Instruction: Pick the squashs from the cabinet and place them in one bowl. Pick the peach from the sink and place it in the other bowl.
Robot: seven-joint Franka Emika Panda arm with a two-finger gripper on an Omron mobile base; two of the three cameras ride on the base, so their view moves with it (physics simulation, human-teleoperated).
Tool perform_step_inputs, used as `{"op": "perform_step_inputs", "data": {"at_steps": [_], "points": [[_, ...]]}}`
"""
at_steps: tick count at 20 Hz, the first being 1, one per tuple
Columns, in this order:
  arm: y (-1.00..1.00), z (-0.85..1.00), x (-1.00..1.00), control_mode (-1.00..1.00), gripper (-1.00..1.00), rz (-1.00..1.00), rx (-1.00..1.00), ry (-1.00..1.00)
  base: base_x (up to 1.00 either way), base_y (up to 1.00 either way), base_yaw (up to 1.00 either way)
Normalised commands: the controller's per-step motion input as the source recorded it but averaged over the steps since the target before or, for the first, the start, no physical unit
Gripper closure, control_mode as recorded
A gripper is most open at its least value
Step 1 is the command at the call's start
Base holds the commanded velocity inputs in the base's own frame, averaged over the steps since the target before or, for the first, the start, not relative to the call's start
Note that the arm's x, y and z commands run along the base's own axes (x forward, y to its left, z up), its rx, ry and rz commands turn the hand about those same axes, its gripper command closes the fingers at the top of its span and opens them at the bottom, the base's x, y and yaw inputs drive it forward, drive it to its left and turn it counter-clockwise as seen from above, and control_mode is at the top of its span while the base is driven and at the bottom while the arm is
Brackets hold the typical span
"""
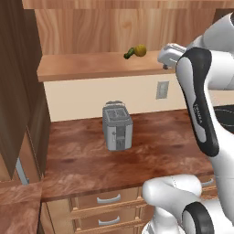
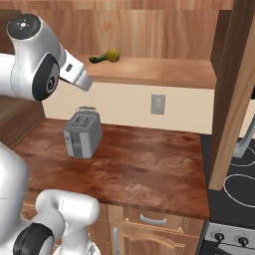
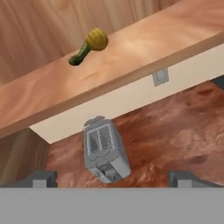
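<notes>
Claw (image 3: 112,178): spread wide with nothing between its tips, held in the air in front of the cabinet (image 1: 91,27), looking down past the shelf (image 3: 131,52) toward the counter (image 3: 175,131). Item, squashs (image 3: 89,46): two small vegetables lying on the plank shelf of the open cabinet, touching or nearly so, well above the toaster (image 3: 104,151) that stands on the counter below. One piece (image 3: 97,39) is rounded and bright yellow; the other (image 3: 78,56) is elongated and dark green, jutting out from the yellow one like a neck, so that together they read almost as a single gourd. Whether they are actually joined cannot be told from these views. Handling, as judged: light, firm-skinned, rigid enough to take a pinch without bruising, but smooth and curved, so likely to slip or roll if caught off-centre. Suggested hold: across the widest part of the yellow piece, tips on opposite flanks; for the green piece, across its narrow width near mid-length. Caution: the pair sit close together, so closing on one may nudge the other along the shelf. Status: neither squash yet taken.
</notes>
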Motion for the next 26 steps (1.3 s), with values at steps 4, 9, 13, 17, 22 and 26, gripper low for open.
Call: {"op": "perform_step_inputs", "data": {"at_steps": [4, 9, 13, 17, 22, 26], "points": [[-0.02, 0.00, 0.46, -1.00, -1.00, 0.04, -0.03, 0.05, 0.00, 0.00, 0.00], [0.00, 0.00, 0.21, -1.00, -1.00, 0.13, -0.14, -0.02, 0.00, 0.00, 0.00], [0.00, 0.00, 0.02, -1.00, -1.00, 0.16, -0.18, -0.10, 0.00, 0.00, 0.00], [0.01, 0.00, 0.00, -1.00, -1.00, 0.17, -0.21, -0.19, 0.00, 0.00, 0.00], [0.00, -0.10, -0.01, -1.00, -1.00, 0.13, -0.17, -0.24, 0.00, 0.00, 0.00], [0.00, -0.12, 0.00, -1.00, -1.00, 0.09, -0.10, -0.15, 0.00, 0.00, 0.00]]}}
